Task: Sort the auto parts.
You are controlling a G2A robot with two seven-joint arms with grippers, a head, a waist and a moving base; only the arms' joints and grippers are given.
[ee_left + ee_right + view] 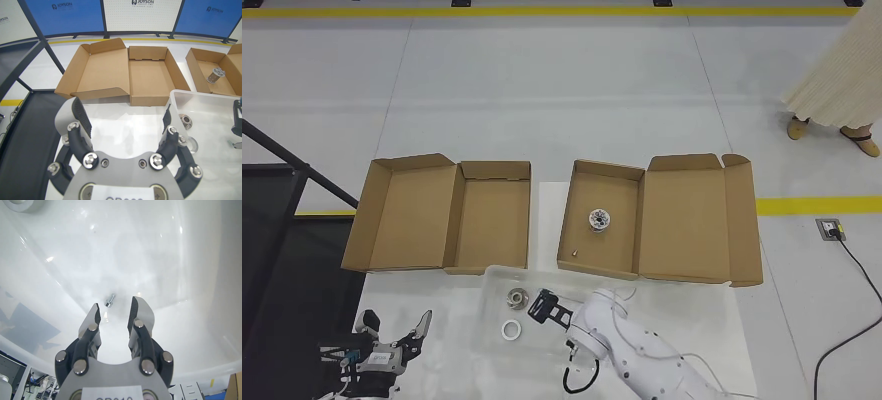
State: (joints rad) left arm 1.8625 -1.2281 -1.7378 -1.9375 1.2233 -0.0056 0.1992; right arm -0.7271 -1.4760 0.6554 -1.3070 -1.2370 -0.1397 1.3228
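A clear plastic bin (492, 330) sits at the table's front, holding a metal flanged bushing (516, 297), a white ring (512, 329) and a small silver bolt (109, 301). My right gripper (115, 306) hangs open inside the bin, the bolt just beyond its fingertips; the same gripper appears as a dark head (545, 306) beside the bushing. My left gripper (122, 108) is open and empty over the white table, left of the bin (176, 98). The bushing (186, 121) and ring (192, 144) lie behind its finger. A cylindrical metal part (599, 219) stands in the right cardboard box (587, 260).
Two open cardboard boxes lie behind the bin: the left one (492, 255) holds nothing, the right one also has a tiny piece (571, 253) near its front corner. A black rack (272, 260) borders the table's left side.
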